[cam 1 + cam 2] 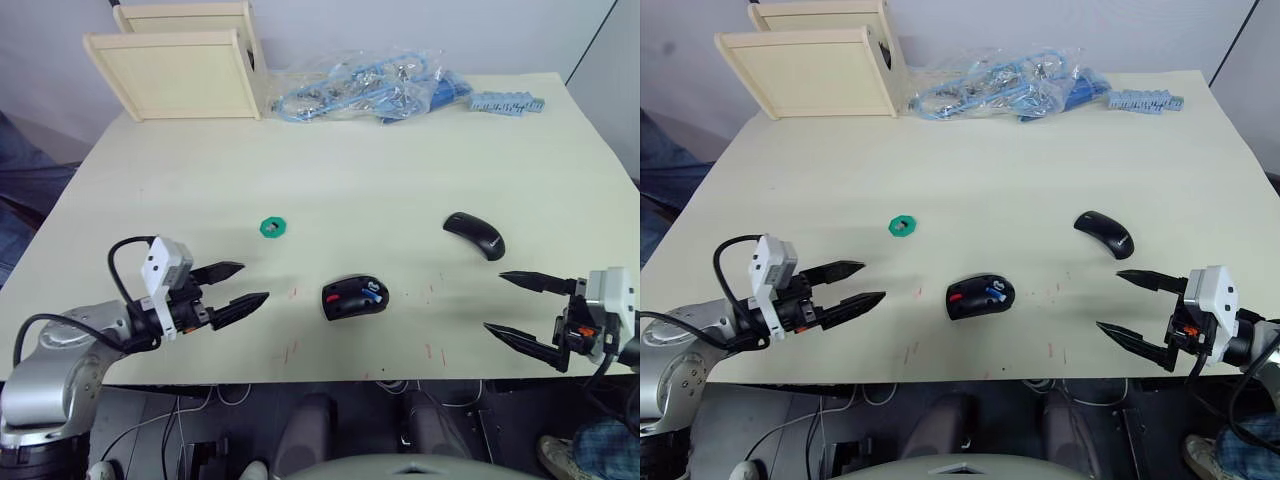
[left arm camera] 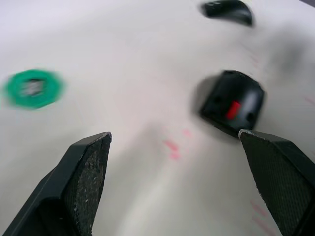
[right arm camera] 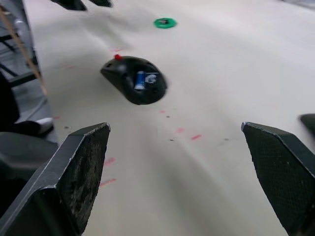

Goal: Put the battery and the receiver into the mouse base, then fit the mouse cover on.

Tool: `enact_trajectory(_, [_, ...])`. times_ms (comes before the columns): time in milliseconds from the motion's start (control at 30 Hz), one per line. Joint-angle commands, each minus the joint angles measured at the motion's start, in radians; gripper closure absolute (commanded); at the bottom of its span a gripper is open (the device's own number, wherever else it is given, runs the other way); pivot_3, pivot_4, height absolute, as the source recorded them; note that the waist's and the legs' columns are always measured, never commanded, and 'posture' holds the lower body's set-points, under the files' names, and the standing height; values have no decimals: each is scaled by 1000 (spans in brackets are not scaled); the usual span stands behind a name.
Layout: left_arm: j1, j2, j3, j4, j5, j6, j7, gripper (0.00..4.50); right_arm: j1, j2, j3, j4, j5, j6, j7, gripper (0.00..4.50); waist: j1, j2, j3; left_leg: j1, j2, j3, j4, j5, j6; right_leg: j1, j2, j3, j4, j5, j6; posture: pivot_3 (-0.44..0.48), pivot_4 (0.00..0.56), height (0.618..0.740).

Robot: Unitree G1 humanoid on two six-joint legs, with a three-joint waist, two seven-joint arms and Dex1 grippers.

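Observation:
The black mouse base [image 1: 354,297] lies near the table's front edge at the middle, with red parts and the blue battery [image 1: 372,292] showing in its hollow. The receiver cannot be made out. The plain black mouse cover [image 1: 475,234] lies apart, farther back and to the right of the base. My left gripper [image 1: 236,284] hovers open to the left of the base, fingers pointing toward it. My right gripper [image 1: 518,302] is open near the front right edge, right of the base and in front of the cover. Both grippers are empty.
A green ring [image 1: 273,227] lies left of centre. One pale wooden box stands at the back left. A clear bag of blue parts [image 1: 375,88] and a blue strip [image 1: 507,103] lie along the back edge. Small red marks [image 1: 293,351] dot the front of the table.

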Motion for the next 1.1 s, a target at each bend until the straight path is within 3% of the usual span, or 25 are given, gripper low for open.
enact_trajectory(33, [37, -14, 82, -9, -48, -32, 8, 91, 15, 8, -48, 5, -3, -28, -9, 0, 0, 0, 0, 0, 0, 0, 0, 0, 0, 0, 0, 0, 0, 0, 0, 0, 150, 740])
enact_trajectory(200, [174, -90, 155, -17, -52, -90, 55, 91, 36, 37, -87, 53, -28, -47, -57, 0, -3, 0, 0, 0, 0, 1, 0, 0, 0, 0, 0, 2, -1, 0, 0, 0, 150, 740])
enact_trajectory(467, [221, -98, 149, -23, -63, -124, 93, 91, 51, 40, -89, 90, -42, -70, -52, 0, 2, -1, 0, 0, 0, 2, 0, 0, 0, 0, 0, 1, -1, -2, -4, 0, 150, 740])
enact_trajectory(733, [179, -58, 138, -30, -93, -93, 113, 91, 53, 52, -78, 65, -34, -68, -67, 0, 0, -1, 0, 0, 0, 2, 0, 0, 0, 0, 0, 1, 0, 0, -1, 0, 150, 740])
enact_trajectory(1000, [85, 45, 110, 37, -108, -68, 73, 91, 4, 69, -36, -30, 12, -40, -87, 0, -2, -1, 0, 1, 0, 1, 0, 0, 0, 0, 0, 1, 0, 0, -1, 0, 150, 740])
enact_trajectory(1100, [-7, 104, 62, 100, -96, -56, 45, 91, -44, 76, 6, -90, 42, -24, -110, 0, -2, -1, 0, 1, 0, 2, 0, 0, 0, 0, 0, 1, 0, 0, -1, 0, 150, 740])
